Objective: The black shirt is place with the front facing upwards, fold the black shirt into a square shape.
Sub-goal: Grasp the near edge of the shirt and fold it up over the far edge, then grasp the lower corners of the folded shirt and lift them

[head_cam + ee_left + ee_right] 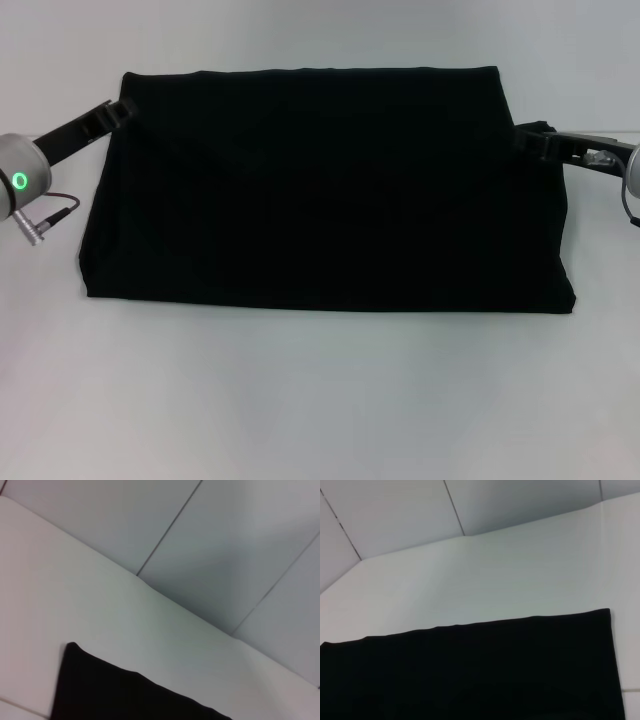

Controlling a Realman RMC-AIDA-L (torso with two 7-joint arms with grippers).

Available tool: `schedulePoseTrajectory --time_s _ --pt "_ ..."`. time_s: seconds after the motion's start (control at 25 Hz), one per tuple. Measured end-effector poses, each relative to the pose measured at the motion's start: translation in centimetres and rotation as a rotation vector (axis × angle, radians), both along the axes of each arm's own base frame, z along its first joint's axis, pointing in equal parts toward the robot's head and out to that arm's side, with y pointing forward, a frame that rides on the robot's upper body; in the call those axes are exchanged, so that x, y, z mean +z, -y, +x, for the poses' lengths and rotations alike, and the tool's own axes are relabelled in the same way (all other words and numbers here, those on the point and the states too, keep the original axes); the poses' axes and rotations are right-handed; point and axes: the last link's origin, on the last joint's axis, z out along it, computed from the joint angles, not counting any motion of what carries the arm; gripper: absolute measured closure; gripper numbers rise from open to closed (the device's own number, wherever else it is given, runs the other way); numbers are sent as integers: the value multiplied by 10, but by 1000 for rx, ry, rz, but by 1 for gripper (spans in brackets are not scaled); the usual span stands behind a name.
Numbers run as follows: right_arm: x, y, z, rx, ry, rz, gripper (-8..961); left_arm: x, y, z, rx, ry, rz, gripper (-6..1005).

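Two claws [122,108] [527,138] flank the folded black shirt [320,190].

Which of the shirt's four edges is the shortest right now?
On the black shirt, the left-side edge, next to the left gripper; the left gripper sits at the far-left corner.

Bare table [320,400] rings the black shirt [320,190].

White tabletop [320,400], plain and matte, pale grey tiled wall [240,540] with thin dark seams beyond
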Motion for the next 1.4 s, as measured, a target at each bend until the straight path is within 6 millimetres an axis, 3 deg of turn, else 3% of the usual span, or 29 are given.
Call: schedulePoseTrajectory --time_s 0.16,0.44,0.68,0.88,1.08,1.4 --pt "5 0 3 -10 -31 24 655 3 2 -4 5 7 3 861" --pt "20 13 5 42 -159 -18 366 16 17 -11 -53 98 -74 394" --pt "18 36 0 175 -168 -162 93 27 33 -15 -84 145 -241 302" --pt "-9 75 -3 418 -37 -400 59 32 46 -23 -19 117 -424 292" --pt "-39 111 4 547 21 -527 39 33 51 -33 49 12 -507 292" --pt "-56 126 6 596 47 -562 38 28 51 -40 64 -64 -512 289"
